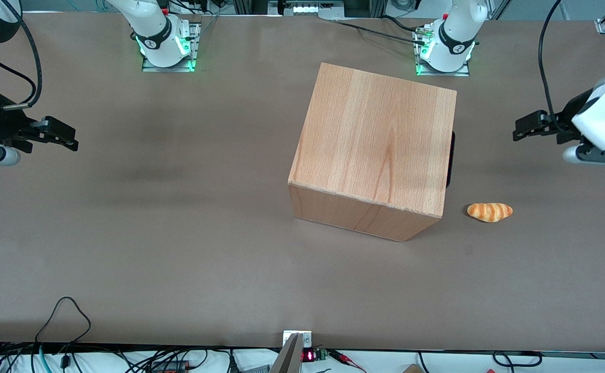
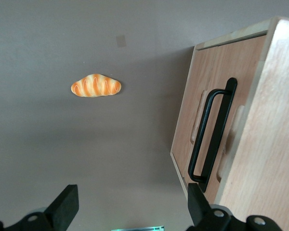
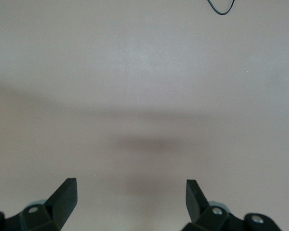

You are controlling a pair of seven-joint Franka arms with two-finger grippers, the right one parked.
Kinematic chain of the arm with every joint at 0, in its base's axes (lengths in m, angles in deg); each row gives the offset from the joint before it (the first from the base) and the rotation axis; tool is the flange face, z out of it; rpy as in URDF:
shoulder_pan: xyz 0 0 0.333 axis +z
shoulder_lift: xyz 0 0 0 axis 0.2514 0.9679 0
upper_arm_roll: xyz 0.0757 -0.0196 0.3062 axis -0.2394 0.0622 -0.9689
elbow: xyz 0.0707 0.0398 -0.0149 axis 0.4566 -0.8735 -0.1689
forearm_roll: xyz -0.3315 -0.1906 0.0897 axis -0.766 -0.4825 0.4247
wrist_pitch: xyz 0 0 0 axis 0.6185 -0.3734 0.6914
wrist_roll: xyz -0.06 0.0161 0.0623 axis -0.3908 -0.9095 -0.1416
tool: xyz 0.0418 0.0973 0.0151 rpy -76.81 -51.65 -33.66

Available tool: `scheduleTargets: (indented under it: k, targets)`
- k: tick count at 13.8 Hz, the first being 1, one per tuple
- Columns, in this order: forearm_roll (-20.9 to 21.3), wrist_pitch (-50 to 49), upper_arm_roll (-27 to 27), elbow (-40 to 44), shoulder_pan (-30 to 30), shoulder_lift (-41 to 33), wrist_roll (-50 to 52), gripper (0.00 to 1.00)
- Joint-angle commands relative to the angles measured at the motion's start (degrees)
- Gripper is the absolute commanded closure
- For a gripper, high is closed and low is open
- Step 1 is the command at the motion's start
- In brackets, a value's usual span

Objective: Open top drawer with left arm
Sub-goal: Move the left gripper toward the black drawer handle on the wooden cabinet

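Note:
The wooden box casing stands mid-table with its front facing the working arm's end. The top drawer is shut, its flat wooden panel flush with the casing. Its black bar handle shows in the front view only as a dark sliver at the box's edge. My left gripper hovers in front of the drawer, apart from it, with a stretch of table between. It is open, with nothing between its fingers. One fingertip lines up close to the handle's end.
A small croissant-shaped bread lies on the brown table in front of the box, nearer the front camera than my gripper; it shows in the left wrist view too. Arm bases stand farther from the camera.

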Motion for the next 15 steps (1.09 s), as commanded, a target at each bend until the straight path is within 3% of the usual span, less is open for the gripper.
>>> scheduleTargets:
  k: [1,15]
  targets:
    - [0.57,-0.64,0.15,0.69,0.33,1.93,-0.32,0.00]
    - [-0.48,-0.47,-0.38,2.71,2.62,11.69,-2.25,0.00]
